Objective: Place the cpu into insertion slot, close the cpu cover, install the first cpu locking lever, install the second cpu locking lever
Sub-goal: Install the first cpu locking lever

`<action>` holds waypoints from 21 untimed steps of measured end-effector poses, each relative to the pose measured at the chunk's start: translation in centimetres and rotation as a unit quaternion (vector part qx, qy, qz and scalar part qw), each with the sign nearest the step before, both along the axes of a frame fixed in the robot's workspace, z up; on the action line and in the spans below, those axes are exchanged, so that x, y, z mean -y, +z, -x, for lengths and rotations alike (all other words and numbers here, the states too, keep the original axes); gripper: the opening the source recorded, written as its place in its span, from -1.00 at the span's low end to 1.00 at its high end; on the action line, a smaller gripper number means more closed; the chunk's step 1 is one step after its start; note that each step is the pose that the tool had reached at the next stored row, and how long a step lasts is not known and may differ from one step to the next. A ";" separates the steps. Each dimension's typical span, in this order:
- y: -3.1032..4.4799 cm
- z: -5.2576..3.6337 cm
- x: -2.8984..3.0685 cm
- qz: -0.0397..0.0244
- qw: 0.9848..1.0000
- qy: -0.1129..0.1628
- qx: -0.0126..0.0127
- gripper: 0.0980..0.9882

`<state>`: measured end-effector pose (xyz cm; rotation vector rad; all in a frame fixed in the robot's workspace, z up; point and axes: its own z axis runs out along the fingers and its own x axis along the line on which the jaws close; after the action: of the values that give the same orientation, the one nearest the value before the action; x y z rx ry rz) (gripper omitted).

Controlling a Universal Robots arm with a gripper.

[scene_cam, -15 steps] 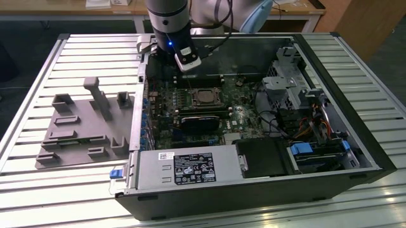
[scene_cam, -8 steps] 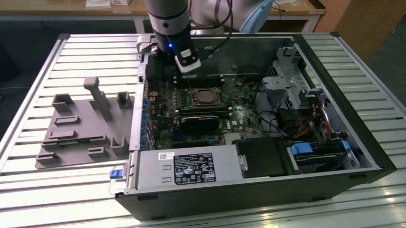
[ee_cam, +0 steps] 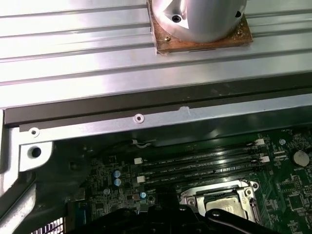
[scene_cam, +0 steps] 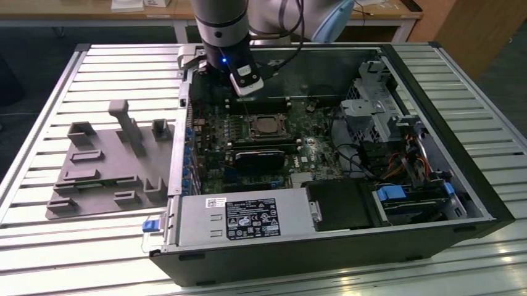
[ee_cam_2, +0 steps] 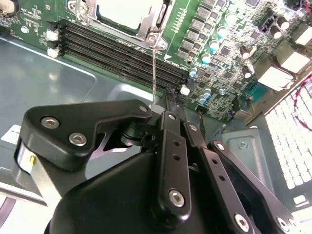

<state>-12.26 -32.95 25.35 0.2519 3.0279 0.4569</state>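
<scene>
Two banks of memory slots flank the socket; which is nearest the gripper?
The bank between the socket and the case wall, just ahead of the gripper; the other bank lies past the socket, beside the black heatsink block.

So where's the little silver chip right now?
In the exterior view, the cpu sits in the insertion slot in the middle of the green board, beside the long memory slots.

My grey and black jointed arm [scene_cam: 221,37] stands nearly upright, wrist pointing down, and my black metal linkage end effector [ee_cam_2: 163,111] hangs below it, aimed downward.
</scene>
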 end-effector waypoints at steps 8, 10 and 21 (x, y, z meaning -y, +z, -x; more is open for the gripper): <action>-0.18 -1.08 -0.01 0.000 1.000 0.000 0.000 -0.99; -0.21 -1.42 -0.01 0.000 1.000 0.000 0.000 -0.99; -0.37 -3.83 -0.04 0.001 1.000 0.000 0.000 -0.99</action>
<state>-8.42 -32.91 24.98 0.2518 3.0285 0.4531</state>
